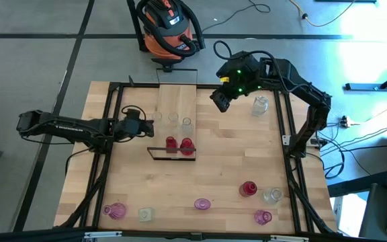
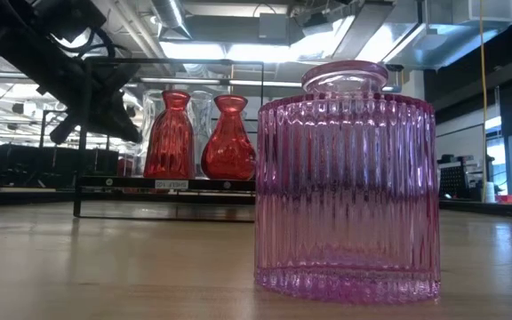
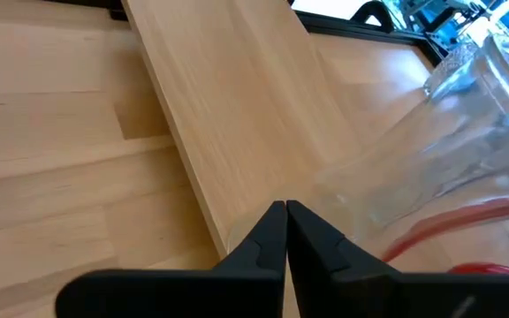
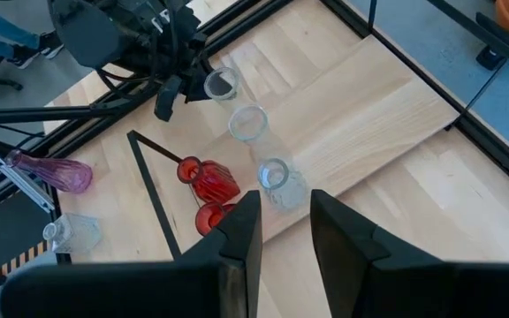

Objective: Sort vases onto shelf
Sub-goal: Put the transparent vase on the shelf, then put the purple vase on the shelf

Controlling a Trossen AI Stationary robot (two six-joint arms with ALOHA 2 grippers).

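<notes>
Wood surface point(image 1: 200, 181) is carrying the shelf point(image 1: 177, 101) at its far side, with three clear vases point(image 4: 247, 123) and two red vases point(image 1: 178, 144) lining up on it by colour. My left pincer point(image 3: 285, 231) is sitting pressed together, empty, just beside the shelf edge. My right pincer point(image 4: 281, 225) is hovering part-spread to the right of the shelf, holding nothing. Pink vases point(image 1: 202, 204) are waiting near the front edge, likely next.
</notes>
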